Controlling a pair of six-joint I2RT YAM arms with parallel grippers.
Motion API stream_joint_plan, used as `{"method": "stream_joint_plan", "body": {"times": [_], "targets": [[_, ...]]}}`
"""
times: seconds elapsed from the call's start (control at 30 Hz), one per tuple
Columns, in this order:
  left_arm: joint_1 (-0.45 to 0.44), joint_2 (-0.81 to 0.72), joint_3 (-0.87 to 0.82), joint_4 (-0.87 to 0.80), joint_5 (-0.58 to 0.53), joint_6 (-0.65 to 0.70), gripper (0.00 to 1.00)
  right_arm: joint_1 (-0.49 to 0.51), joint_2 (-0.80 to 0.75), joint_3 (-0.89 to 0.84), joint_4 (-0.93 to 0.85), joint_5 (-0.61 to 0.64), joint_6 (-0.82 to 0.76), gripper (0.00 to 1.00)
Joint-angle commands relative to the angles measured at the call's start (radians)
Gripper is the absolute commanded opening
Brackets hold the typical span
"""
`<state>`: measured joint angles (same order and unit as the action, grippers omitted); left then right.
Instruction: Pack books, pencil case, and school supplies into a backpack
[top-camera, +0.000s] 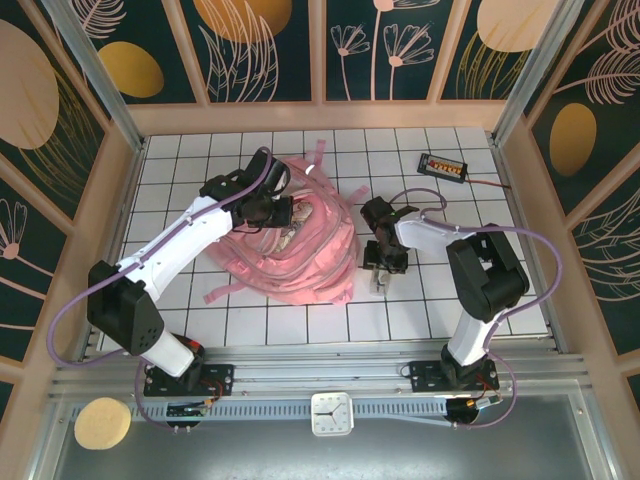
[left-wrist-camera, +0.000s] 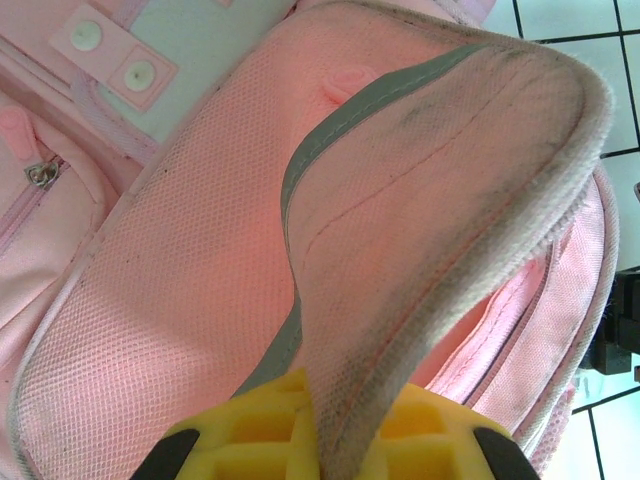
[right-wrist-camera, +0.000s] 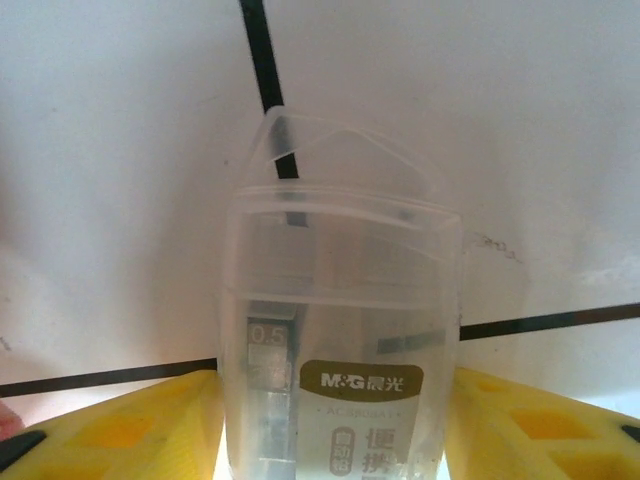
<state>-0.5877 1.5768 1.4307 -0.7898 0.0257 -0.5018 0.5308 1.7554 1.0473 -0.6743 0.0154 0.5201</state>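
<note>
The backpack (top-camera: 300, 250) lies in the middle of the table (top-camera: 180, 160). My left jaws are clamped on its flap (left-wrist-camera: 420, 200), holding the mouth up. If that soft cloth slides out, the opening drops shut. Just right of the backpack, my right jaws flank the packet (right-wrist-camera: 340, 330) on the table. They look pressed to both its sides, but I cannot tell whether they grip. The slick plastic could buckle or squirt free on lifting.
</note>
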Motion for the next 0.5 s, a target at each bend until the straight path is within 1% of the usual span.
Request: {"method": "stream_joint_plan", "body": {"times": [0.0, 0.07, 0.13, 0.3, 0.47], "targets": [[0.005, -0.05, -0.004, 0.032, 0.035, -0.029, 0.0, 0.011, 0.005, 0.013, 0.021, -0.029, 0.004, 0.5], [0.005, -0.05, -0.006, 0.037, 0.041, -0.032, 0.0, 0.011, -0.014, 0.013, 0.015, -0.028, 0.009, 0.48], [0.005, -0.052, -0.008, 0.042, 0.048, -0.037, 0.0, 0.006, -0.042, 0.016, 0.006, -0.042, 0.017, 0.41], [0.005, -0.054, -0.001, 0.05, 0.065, -0.048, 0.0, -0.014, -0.155, 0.06, -0.038, -0.116, 0.078, 0.41], [0.003, -0.05, 0.006, 0.07, 0.089, -0.064, 0.0, -0.017, -0.25, 0.18, -0.071, -0.213, 0.191, 0.41]]}}
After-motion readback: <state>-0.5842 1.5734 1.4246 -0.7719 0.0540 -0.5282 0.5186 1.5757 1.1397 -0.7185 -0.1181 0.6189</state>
